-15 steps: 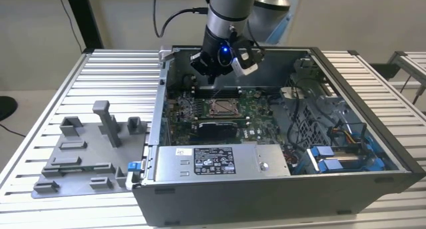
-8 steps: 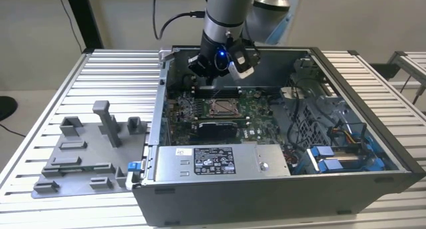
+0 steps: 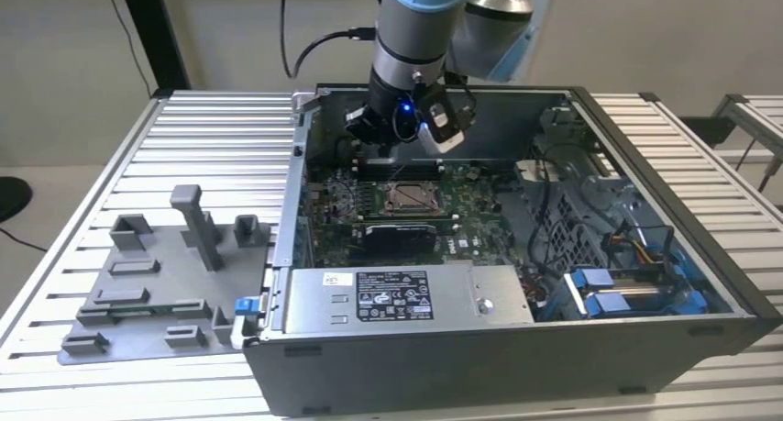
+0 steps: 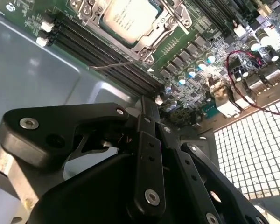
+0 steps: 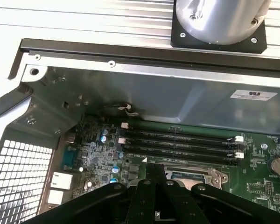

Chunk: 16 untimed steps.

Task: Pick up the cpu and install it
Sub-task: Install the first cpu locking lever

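Black linkage gripper (image 4: 147,109) fingers pressed together, empty, hovering inside open grey computer case (image 3: 661,343). Pale silver-grey square cpu (image 4: 128,16) seated in dark metal socket frame (image 4: 151,37) on green motherboard (image 3: 471,201), at gripper's 12 o'clock in second wrist view, apart from it.

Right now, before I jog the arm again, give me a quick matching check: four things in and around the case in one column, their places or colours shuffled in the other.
1. cpu
2. gripper
3. grey fixture block
4. blue brackets

a. on the slatted table, exterior view's left of the case
b. seated in the motherboard socket frame
c. case corner at the exterior view's right
d. hanging above the memory slots

Pairs: 1-b, 2-d, 3-a, 4-c
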Available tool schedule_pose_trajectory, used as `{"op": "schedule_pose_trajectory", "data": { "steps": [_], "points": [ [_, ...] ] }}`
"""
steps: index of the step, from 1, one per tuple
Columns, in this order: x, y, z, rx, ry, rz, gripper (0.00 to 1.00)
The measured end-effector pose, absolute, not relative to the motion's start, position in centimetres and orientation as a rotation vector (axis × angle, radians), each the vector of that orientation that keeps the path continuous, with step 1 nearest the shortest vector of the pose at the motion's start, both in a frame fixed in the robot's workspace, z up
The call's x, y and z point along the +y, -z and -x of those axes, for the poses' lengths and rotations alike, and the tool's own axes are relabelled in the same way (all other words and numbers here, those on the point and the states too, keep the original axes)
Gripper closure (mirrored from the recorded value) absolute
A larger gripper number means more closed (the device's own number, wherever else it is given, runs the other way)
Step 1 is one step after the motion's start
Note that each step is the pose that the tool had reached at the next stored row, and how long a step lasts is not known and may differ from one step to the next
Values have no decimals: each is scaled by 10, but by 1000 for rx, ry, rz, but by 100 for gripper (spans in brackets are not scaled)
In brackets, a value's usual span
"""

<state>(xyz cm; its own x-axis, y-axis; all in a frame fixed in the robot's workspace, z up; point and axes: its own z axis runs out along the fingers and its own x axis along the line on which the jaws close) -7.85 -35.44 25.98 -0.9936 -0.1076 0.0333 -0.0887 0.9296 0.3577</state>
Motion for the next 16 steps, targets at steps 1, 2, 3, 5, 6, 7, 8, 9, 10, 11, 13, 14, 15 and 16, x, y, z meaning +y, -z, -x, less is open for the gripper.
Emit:
{"op": "schedule_pose_trajectory", "data": {
  "steps": [1, 2, 3, 5, 6, 7, 8, 9, 10, 11, 13, 14, 15, 16],
  "points": [
    [-354, -258, 79, -3035, 559, -155, 100],
    [-354, -256, 79, -3035, 559, -155, 100],
    [-354, -254, 80, -3035, 560, -156, 100],
    [-354, -252, 80, -3035, 566, -158, 100],
    [-354, -252, 80, -3034, 566, -159, 100],
    [-354, -252, 80, -3034, 566, -160, 100],
    [-354, -252, 80, -3034, 566, -160, 100],
    [-354, -252, 80, -3034, 566, -160, 100],
    [-354, -251, 80, -3034, 567, -160, 100],
    [-354, -249, 80, -3034, 569, -160, 100],
    [-354, -245, 80, -3034, 572, -160, 100],
    [-354, -244, 80, -3034, 574, -160, 100],
    [-354, -242, 80, -3034, 577, -161, 100],
    [-354, -241, 80, -3034, 581, -161, 100]
  ]
}}
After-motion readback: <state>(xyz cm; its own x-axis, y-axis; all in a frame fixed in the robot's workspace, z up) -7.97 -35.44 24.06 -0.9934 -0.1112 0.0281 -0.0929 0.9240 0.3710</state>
